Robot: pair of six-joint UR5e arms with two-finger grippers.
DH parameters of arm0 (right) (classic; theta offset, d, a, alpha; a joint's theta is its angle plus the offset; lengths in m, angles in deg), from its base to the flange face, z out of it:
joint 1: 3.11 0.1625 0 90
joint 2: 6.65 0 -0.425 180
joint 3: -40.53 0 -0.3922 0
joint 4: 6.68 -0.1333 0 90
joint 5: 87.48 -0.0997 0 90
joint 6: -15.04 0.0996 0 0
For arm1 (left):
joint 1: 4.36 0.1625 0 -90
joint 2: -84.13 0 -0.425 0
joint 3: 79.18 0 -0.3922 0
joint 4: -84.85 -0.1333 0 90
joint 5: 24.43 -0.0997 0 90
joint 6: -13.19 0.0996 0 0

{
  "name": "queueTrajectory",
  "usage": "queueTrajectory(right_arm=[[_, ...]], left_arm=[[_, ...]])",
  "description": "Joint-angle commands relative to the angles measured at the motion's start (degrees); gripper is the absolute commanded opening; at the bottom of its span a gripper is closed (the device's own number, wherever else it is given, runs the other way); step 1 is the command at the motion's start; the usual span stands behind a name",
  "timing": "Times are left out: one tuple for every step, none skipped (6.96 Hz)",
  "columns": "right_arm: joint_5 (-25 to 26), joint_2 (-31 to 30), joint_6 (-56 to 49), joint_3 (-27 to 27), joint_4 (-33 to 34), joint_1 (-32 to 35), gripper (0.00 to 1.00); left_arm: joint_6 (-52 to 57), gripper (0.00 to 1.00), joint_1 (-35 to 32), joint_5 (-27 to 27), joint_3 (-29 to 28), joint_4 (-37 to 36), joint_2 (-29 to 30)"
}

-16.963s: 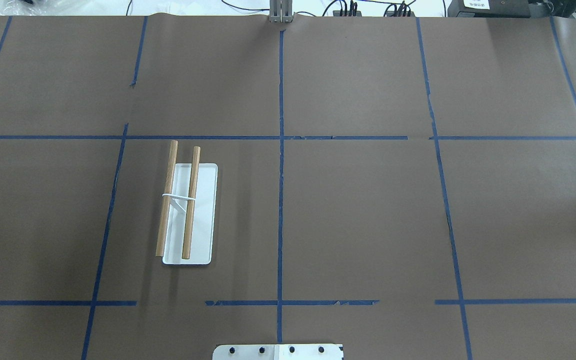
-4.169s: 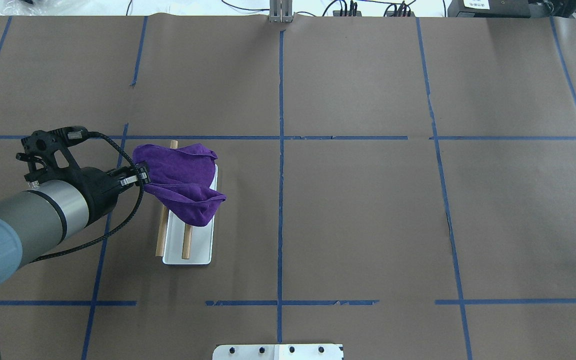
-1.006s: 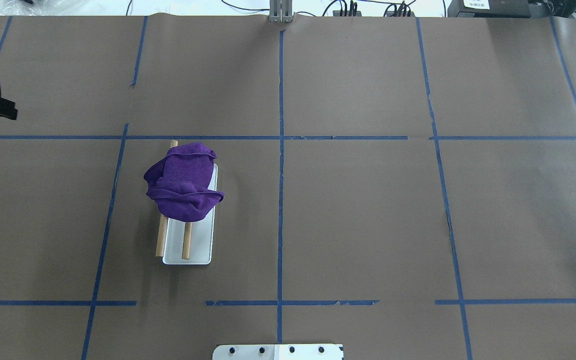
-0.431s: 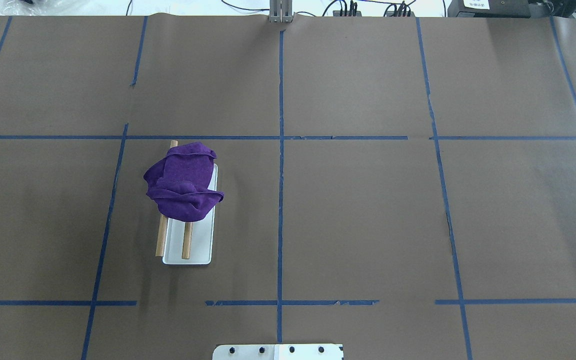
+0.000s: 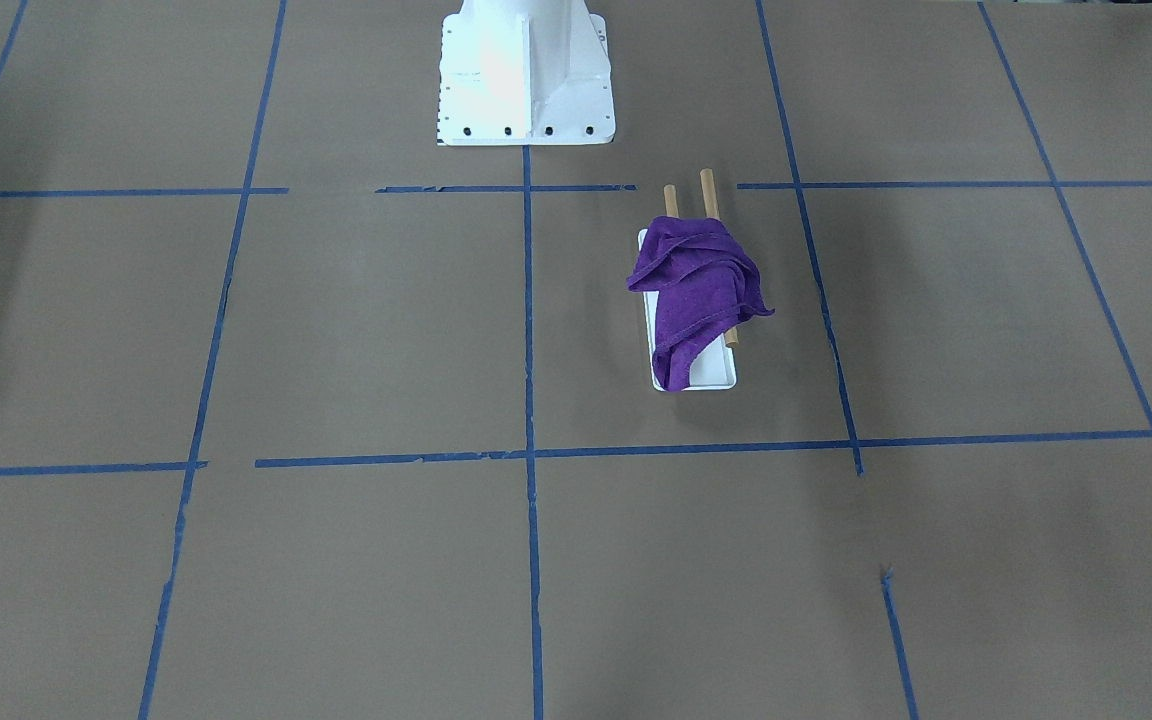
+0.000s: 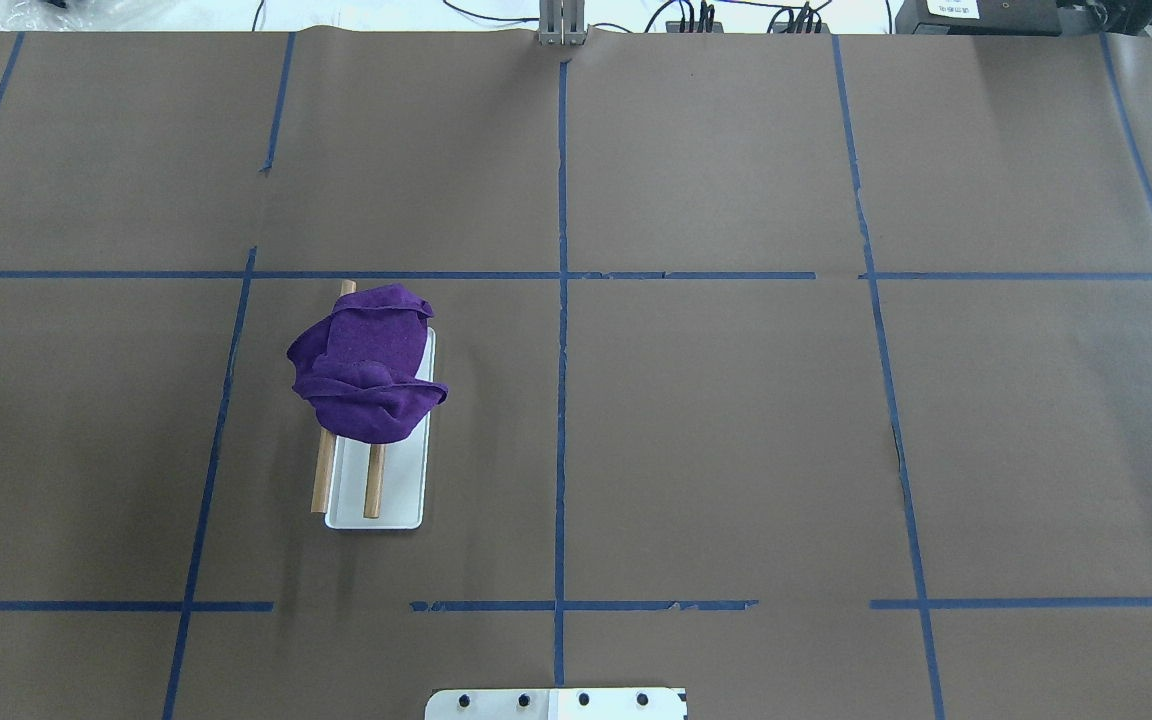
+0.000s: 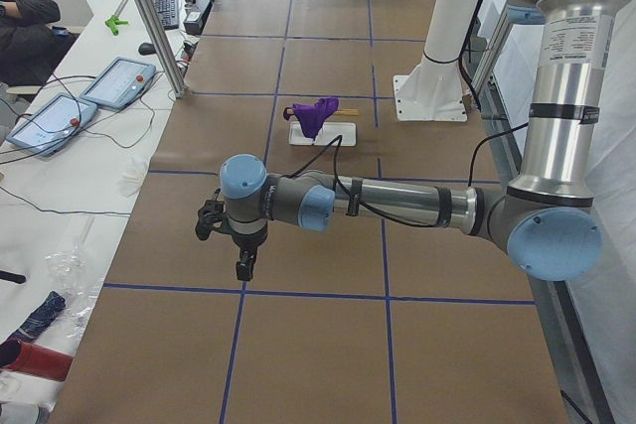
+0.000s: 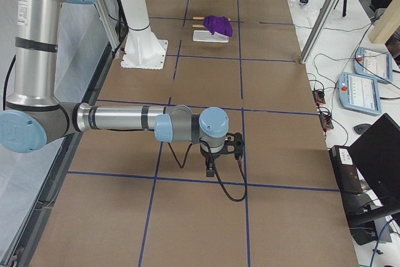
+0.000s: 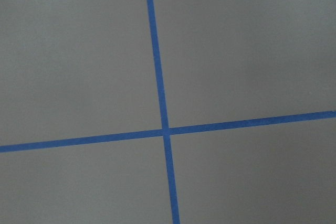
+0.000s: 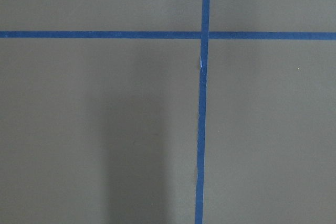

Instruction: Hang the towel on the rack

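A purple towel point(image 6: 366, 365) lies bunched over the far half of the rack's two wooden dowel rods point(image 6: 373, 480), above the rack's white base point(image 6: 404, 490). It also shows in the front-facing view point(image 5: 696, 285), where a fold hangs down onto the base point(image 5: 714, 376). My left gripper point(image 7: 243, 270) shows only in the exterior left view, far from the rack and pointing down over bare table; I cannot tell whether it is open or shut. My right gripper point(image 8: 209, 170) shows only in the exterior right view, likewise far off; I cannot tell its state. Both wrist views show only brown paper and blue tape.
The white robot pedestal point(image 5: 521, 70) stands at the table's robot side. Blue tape lines point(image 6: 562, 300) grid the brown table cover. Tablets point(image 7: 45, 121) and an aluminium post point(image 7: 149, 17) stand along the operators' side.
The left arm's end, at the overhead view's left edge earlier, has left that view. The towel and rack have not moved.
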Motion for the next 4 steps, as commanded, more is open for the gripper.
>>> queueTrajectory(right_arm=[[0.00, 0.15, 0.00, 0.37, -0.02, 0.03, 1.00], [0.09, 0.15, -0.09, 0.37, -0.02, 0.03, 1.00], [0.18, 0.06, -0.09, 0.28, -0.11, 0.03, 1.00], [0.44, 0.15, -0.18, 0.28, -0.11, 0.03, 1.00]], left_arm=[[5.13, 1.00, -3.40, 0.30, 0.22, -8.27, 1.41], [5.68, 1.00, -4.02, 0.30, 0.23, -12.15, 3.42], [5.77, 1.00, -3.94, 0.30, 0.14, -12.37, 2.92], [5.86, 1.00, -3.94, 0.30, -0.30, -12.20, 2.48]])
